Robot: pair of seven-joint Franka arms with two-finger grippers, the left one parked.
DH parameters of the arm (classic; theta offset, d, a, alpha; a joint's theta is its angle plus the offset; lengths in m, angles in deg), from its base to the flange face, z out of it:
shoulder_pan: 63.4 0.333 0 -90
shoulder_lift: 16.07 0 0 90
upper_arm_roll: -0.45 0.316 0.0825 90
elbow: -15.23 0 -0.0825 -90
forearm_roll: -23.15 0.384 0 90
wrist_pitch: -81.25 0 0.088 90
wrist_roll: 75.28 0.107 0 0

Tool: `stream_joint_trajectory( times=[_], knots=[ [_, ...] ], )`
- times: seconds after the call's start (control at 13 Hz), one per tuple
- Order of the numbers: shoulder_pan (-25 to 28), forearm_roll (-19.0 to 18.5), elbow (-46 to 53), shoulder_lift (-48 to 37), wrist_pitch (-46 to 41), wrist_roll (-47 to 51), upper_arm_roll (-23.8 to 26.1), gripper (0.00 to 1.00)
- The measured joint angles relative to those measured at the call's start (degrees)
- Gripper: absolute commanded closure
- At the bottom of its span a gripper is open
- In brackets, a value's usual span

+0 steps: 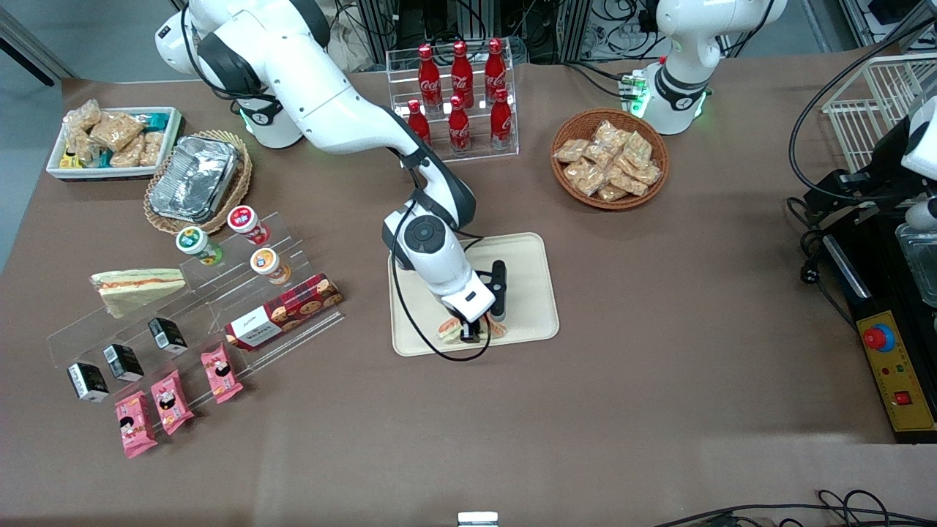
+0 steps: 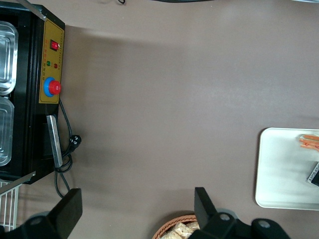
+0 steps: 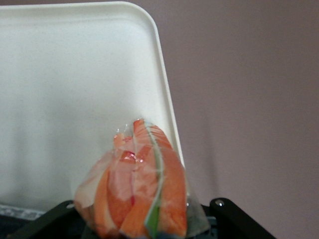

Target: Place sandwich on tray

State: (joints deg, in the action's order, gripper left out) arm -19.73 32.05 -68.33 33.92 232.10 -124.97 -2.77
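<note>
The sandwich (image 1: 449, 331) is clear-wrapped, with white bread, a thick orange-red layer and a thin green layer. It sits between the fingers of my right gripper (image 1: 472, 331), which is shut on it. The gripper holds it low over the cream-beige tray (image 1: 527, 293), at the part of the tray nearest the front camera. I cannot tell whether it touches the tray floor. In the right wrist view the sandwich (image 3: 137, 194) stands close to the tray's rim (image 3: 164, 99). The left wrist view shows the tray (image 2: 284, 169) and the end of the sandwich (image 2: 309, 141).
A triangular wedge sandwich (image 1: 135, 287), an acrylic rack with cups and a cookie box (image 1: 285, 320) lie toward the working arm's end. A cola bottle rack (image 1: 457, 95) and a snack basket (image 1: 609, 157) stand farther from the front camera. A black control box (image 1: 889, 366) is at the parked arm's end.
</note>
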Motion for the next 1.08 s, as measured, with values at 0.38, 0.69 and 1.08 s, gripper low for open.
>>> stream_joint_trajectory(
  times=[0.38, 0.69, 1.08],
  knots=[
    [0.22, 2.63, 0.06, 0.46, 0.89, 0.13, 0.17, 0.02],
    [-0.11, 3.19, 0.46, 0.20, 0.82, 0.23, 0.18, 0.02],
    [-1.05, 9.69, 1.71, -5.95, -7.35, 4.22, -0.33, 0.02]
  ],
)
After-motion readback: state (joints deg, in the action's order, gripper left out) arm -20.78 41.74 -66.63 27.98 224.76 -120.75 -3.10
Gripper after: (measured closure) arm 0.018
